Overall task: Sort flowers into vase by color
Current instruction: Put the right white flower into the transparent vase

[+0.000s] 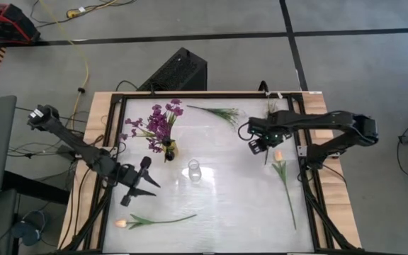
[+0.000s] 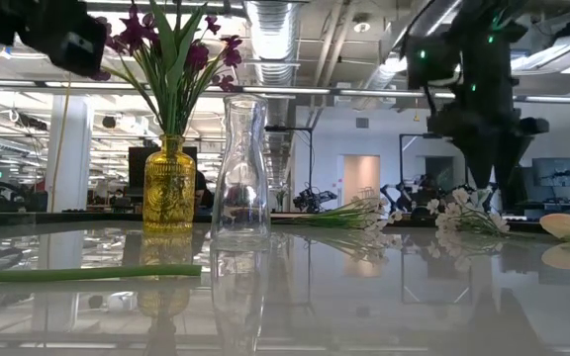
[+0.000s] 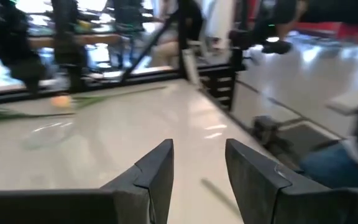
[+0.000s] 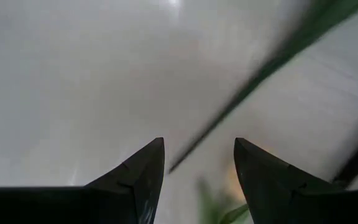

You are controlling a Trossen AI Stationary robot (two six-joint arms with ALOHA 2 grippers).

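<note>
Right tool [image 1: 262,146], fingers apart and empty, hovers just beside the orange tulip [image 1: 278,155] lying on the surface [image 1: 225,191]; we would lower squarely over the white-blossomed sprig's stem before closing; farther off stands the clear vase [image 1: 194,171]; left tool [image 1: 139,185] waits parted.

Purple blossoms [image 1: 159,122] on green stems are showing above the amber-yellow vase [image 1: 169,150], and beside that vase the second vase [image 1: 194,171] is showing clear and colourless. Two pale orange tulip buds [image 1: 122,223] [image 1: 278,156] on green stems are lying either side of the clear vase on the glossy white table [image 1: 232,205], with white-blossomed green sprigs [image 1: 219,112] beyond it.
</note>
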